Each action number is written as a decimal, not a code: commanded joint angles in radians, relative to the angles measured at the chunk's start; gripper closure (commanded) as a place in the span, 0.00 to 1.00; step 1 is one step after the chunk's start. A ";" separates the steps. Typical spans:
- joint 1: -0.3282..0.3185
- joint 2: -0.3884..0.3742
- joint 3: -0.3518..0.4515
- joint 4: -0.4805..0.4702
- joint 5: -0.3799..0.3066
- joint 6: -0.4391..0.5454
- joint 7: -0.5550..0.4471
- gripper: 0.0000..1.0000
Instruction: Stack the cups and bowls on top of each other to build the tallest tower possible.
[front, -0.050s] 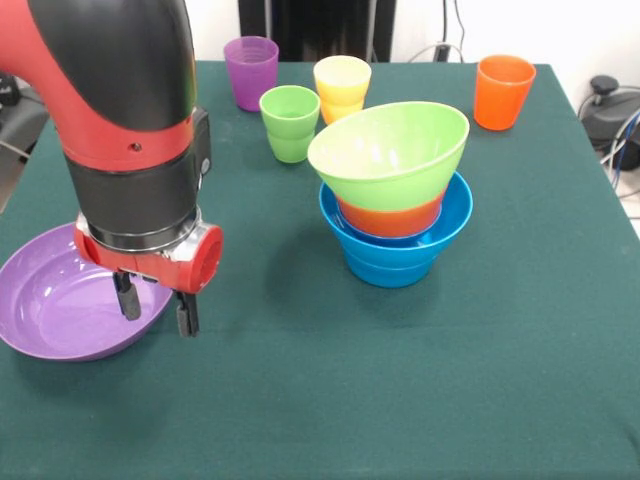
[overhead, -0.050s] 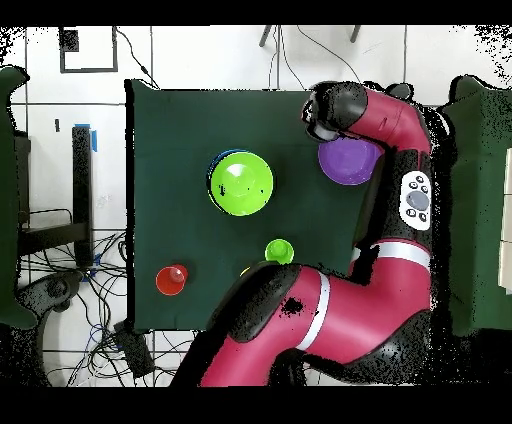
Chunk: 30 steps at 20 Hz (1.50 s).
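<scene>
Gripper (front, -0.050s: 157, 303) over purple bowl (front, -0.050s: 60, 305) rim, fingers (front, -0.050s: 187, 312) parted, nothing held. Tower (front, -0.050s: 395, 195): lime on orange on blue.

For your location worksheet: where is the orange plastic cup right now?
In the front view the orange plastic cup stands alone at the table's far right corner, right of the yellow plastic cup and apart from the bowl stack.
</scene>
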<state>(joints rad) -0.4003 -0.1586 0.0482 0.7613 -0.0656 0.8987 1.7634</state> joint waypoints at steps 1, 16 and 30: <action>0.026 0.022 0.014 0.108 -0.065 0.014 -0.026 0.00; 0.042 0.025 -0.038 0.116 -0.041 0.050 0.009 0.00; 0.026 0.062 -0.026 0.144 -0.025 -0.030 0.009 0.00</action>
<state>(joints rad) -0.3847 -0.1222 -0.0499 0.8046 -0.0689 0.8985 1.7634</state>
